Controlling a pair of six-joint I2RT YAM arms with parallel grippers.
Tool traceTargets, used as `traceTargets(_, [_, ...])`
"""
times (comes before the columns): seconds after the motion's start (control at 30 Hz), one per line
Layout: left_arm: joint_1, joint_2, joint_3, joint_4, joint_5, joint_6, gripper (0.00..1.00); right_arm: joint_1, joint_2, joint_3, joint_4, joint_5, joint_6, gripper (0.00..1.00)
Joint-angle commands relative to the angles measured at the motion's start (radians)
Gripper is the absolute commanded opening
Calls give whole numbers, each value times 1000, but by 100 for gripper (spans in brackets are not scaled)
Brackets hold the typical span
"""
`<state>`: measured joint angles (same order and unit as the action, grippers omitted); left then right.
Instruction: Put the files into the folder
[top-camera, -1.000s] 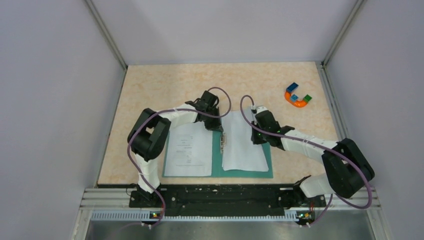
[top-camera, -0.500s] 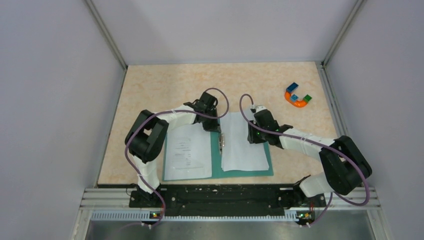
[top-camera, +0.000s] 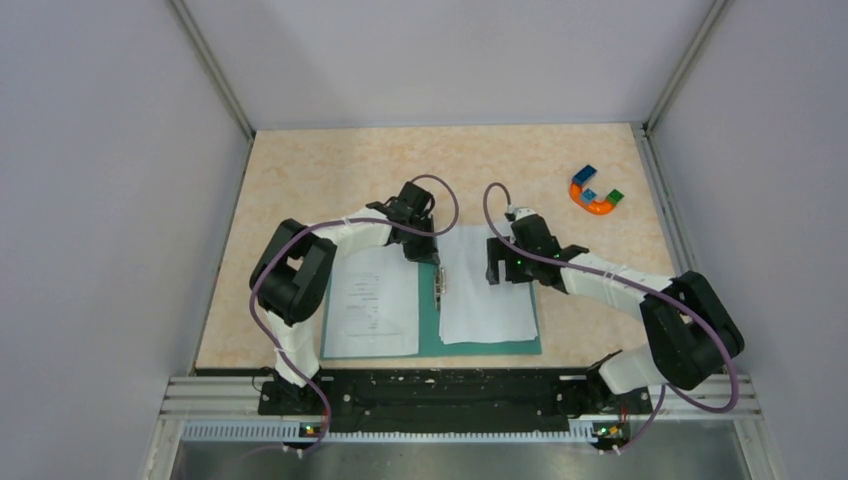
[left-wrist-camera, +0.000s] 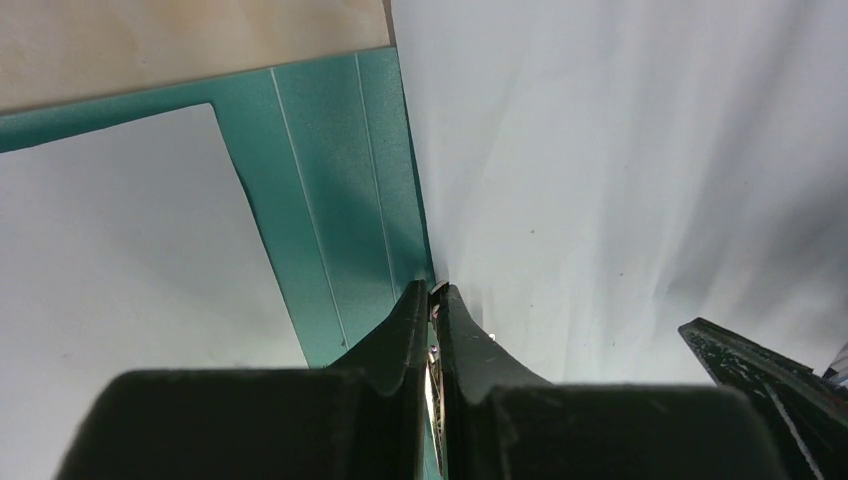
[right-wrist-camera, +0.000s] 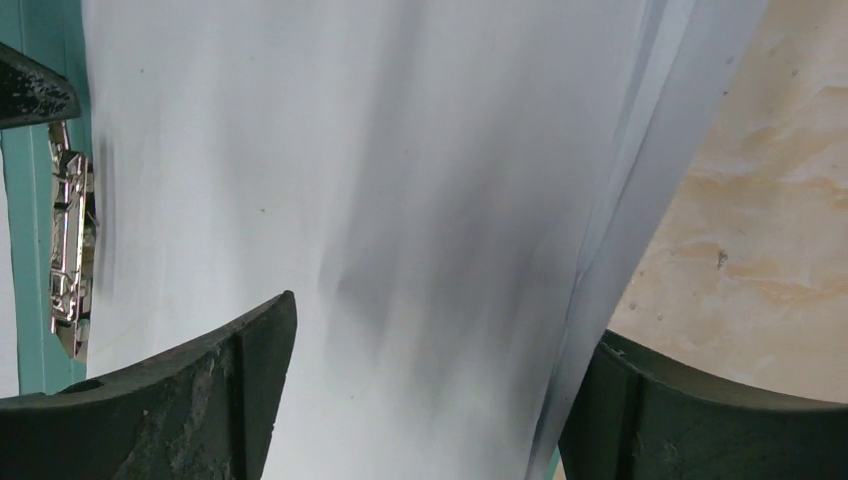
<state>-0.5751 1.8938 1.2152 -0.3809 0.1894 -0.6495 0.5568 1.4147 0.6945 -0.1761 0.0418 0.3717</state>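
The teal folder (top-camera: 430, 325) (left-wrist-camera: 330, 180) (right-wrist-camera: 35, 150) lies open in the middle of the table. A printed white file (top-camera: 372, 300) (left-wrist-camera: 120, 250) covers its left side. A nearly blank file (top-camera: 488, 295) (left-wrist-camera: 620, 150) (right-wrist-camera: 350, 150) lies on its right side, slightly rumpled. My left gripper (top-camera: 427, 250) (left-wrist-camera: 432, 290) is at the spine, shut on the folder's metal clip (top-camera: 440, 285) (right-wrist-camera: 70, 250). Over the top part of the blank file my right gripper (top-camera: 503, 268) (right-wrist-camera: 440, 330) stands open, its fingers spread either side of the paper and holding nothing.
A small multicoloured horseshoe toy (top-camera: 595, 192) lies at the back right of the tan table top (top-camera: 330, 170). Grey walls close in the table on the left, back and right. Both arm bases sit at the near edge.
My right gripper has opened and let go of the blank file, which now lies flatter. Folder and papers have slid slightly left. My left gripper stays shut at the spine.
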Motion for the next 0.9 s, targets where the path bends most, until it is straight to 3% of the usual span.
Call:
traceTargets(0.0, [11,28,17,-71,-25,58,0,-45,-33,-5,12,-35,32,88])
traceTargets(0.47, [11,38,18,-68,4,74,0,-188,11,28,24,-36,127,96])
traceTargets(0.87, [11,49,27,-71,20,90,0,-242,197,176,93,-36,148,96])
